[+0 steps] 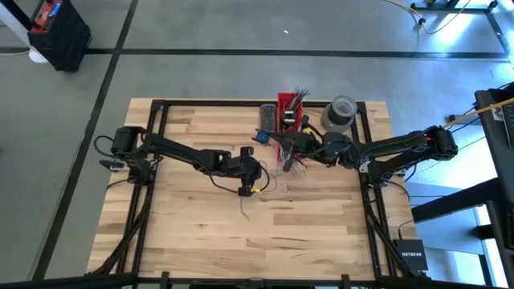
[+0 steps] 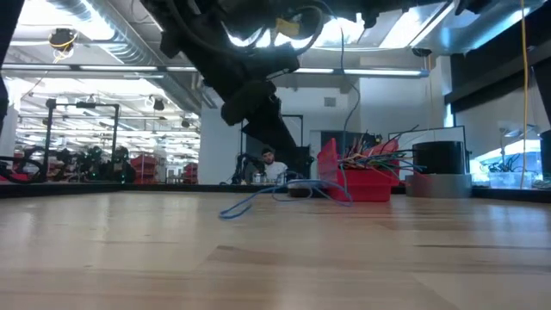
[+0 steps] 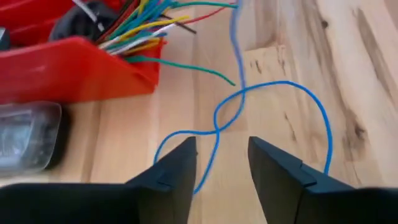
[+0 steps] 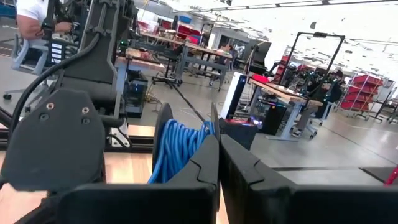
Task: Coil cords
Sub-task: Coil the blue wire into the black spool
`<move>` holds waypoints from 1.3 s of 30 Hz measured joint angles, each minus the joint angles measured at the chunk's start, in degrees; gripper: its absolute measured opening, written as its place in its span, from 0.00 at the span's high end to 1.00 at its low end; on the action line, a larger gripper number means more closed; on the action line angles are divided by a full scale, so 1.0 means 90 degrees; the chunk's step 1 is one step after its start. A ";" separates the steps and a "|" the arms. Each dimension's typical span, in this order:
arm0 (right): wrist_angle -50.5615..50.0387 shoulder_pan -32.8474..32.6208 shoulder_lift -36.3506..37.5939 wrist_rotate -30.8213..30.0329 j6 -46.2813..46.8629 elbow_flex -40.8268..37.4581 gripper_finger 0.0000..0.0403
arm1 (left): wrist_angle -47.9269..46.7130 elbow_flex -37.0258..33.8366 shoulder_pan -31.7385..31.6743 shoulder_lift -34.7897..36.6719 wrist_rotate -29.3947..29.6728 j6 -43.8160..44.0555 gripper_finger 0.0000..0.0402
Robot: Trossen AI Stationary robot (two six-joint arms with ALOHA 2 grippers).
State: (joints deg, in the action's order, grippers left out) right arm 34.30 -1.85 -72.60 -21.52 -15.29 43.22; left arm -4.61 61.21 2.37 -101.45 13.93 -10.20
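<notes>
Thin blue cord (image 3: pixel 273 93) lies loose on the pale wooden tabletop (image 3: pixel 367 74), looped and crossing itself just ahead of the left gripper (image 3: pixel 222 163), whose dark fingers stand apart with nothing between them. Same cord shows in the low view, trailing across the table toward the red plastic bin (image 2: pixel 362 181). Bunch of short multicoloured wire ends (image 3: pixel 146 25) sticks out of that bin. Right gripper (image 4: pixel 217 155) sits near the bin, fingers pressed together; wound blue cord coil (image 4: pixel 180 149) sits just beyond them, grip unclear. Thick grey tape roll (image 1: pixel 340 111) rests just right of the bin.
</notes>
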 joint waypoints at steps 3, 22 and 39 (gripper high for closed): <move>0.0010 0.0000 0.0000 0.0007 0.0000 0.0000 0.98 | 0.0036 0.0002 0.0008 -0.0179 0.0000 -0.0317 0.63; 0.0032 -0.0004 0.0000 -0.0014 -0.0031 -0.0002 0.98 | 0.0426 0.0000 -0.0097 -0.0715 0.0751 -0.1508 0.98; 0.0049 -0.0882 0.0985 -0.1836 -0.1030 -0.0338 0.98 | -0.1777 -0.1641 0.0046 0.3440 0.4639 0.2070 0.99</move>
State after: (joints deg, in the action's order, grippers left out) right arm 34.74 -9.78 -63.74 -38.05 -24.56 40.18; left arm -20.61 46.44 2.79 -70.50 55.68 8.43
